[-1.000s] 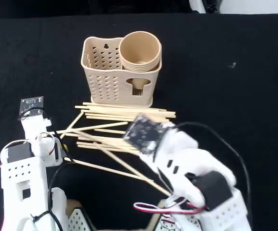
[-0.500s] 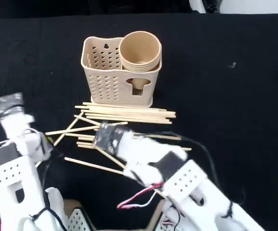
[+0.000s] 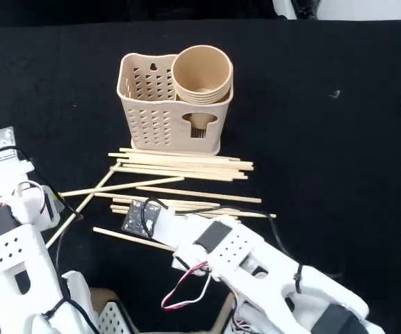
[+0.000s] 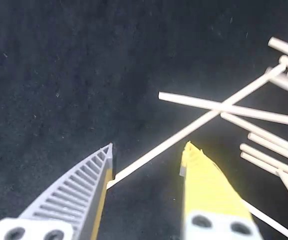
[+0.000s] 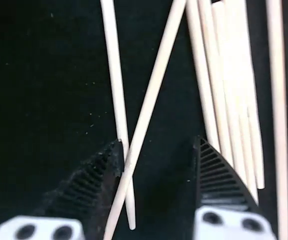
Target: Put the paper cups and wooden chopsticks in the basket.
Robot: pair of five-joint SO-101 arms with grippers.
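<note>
Cups in, chopsticks left to gather.
From the high view we judge the task half done: the paper cups (image 3: 201,73) sit nested in the basket (image 3: 151,104) toward the worktop's far edge, with the wooden chopsticks (image 3: 186,163) strewn just before it. Our wrist views add the pincers: left gripper (image 4: 148,150) released, straddling one stick; right gripper (image 5: 157,144) released over crossed sticks.

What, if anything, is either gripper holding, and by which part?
Nothing is held. The left gripper and the right gripper are open; thin wooden chopsticks lie loose between the jaws of each.
</note>
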